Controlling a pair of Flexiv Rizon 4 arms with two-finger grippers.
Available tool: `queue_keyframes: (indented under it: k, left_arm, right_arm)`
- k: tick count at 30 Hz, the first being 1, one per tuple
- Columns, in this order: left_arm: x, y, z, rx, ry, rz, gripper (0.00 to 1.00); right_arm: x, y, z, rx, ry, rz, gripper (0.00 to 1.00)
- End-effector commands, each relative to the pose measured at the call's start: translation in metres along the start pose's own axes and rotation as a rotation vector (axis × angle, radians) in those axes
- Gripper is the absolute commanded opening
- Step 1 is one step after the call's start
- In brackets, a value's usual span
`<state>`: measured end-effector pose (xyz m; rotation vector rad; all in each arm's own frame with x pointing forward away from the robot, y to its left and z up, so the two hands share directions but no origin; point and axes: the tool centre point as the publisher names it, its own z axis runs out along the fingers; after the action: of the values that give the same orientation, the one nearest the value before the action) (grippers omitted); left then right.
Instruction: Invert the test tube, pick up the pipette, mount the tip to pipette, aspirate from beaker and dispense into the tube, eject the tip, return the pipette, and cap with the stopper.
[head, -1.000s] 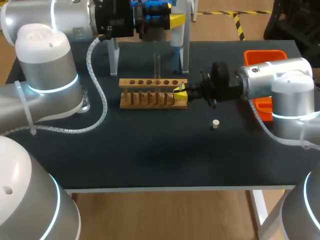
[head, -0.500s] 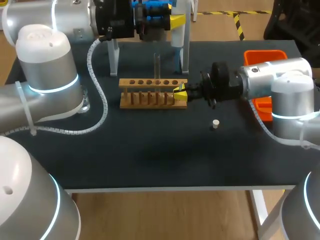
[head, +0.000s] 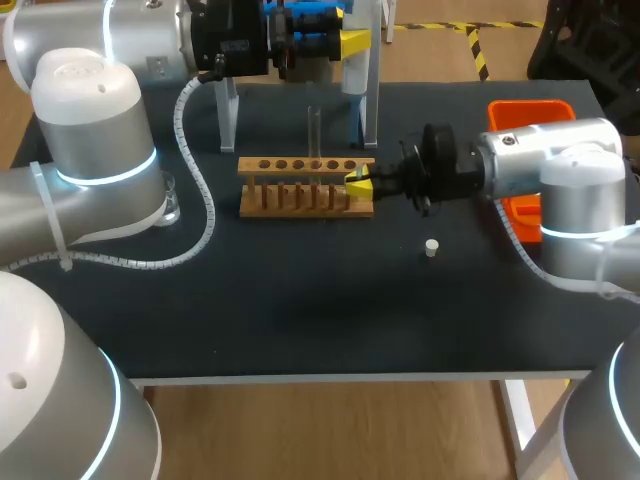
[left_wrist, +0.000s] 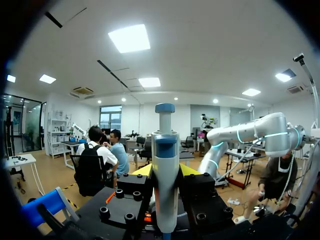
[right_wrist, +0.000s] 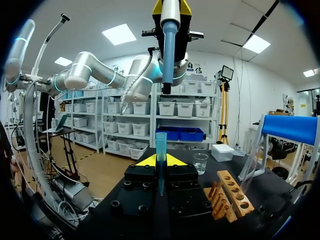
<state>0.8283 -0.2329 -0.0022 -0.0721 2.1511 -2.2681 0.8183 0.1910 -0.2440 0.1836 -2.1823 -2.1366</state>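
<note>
Hardly anything has been moved since the earlier frames. The right arm (head: 540, 165) has been shifted only a tiny bit toward the wooden rack (head: 305, 185), and everything on the table has been left where it was.

The right gripper (head: 357, 186) is held well above the table, near the rack's right end, with its fingers pressed close together. In the right wrist view, a blue tip (right_wrist: 161, 155) is pinched between those fingers and stands straight up. The pipette (right_wrist: 170, 50) is hung above the tip, apart from it, with its thin end pointed down. It is gripped by the left gripper (head: 345, 42), which is held high over the table's far edge, near the white stand (head: 369, 95). In the left wrist view, the pipette's body is clamped between the two fingers, which are opened only as wide as the pipette.

The table top (head: 300, 310) is dark and flat. The rack is set near its middle, with a row of round holes on top. A clear test tube (head: 313, 130) is stood upright in one of the rack's holes. A small white stopper (head: 431, 247) is laid alone on the bare top, near the right gripper. An orange tray (head: 530, 108) is placed at the right side, partly hidden by the right arm. A glass beaker (head: 172, 208) is set at the left side, mostly hidden behind the left arm (head: 90, 150).
</note>
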Motion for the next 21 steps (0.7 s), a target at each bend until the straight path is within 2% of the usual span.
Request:
queue_keyframes:
  k: [1, 21]
  left_arm:
    - [0.000, 0.000, 0.000, 0.004, 0.001, 0.001, 0.00]
    - [0.000, 0.000, 0.000, 0.004, 0.001, 0.001, 0.00]
  right_arm:
    - [0.000, 0.000, 0.004, -0.005, -0.003, 0.002, 0.00]
    - [-0.001, 0.012, 0.012, -0.029, -0.004, 0.031, 0.00]
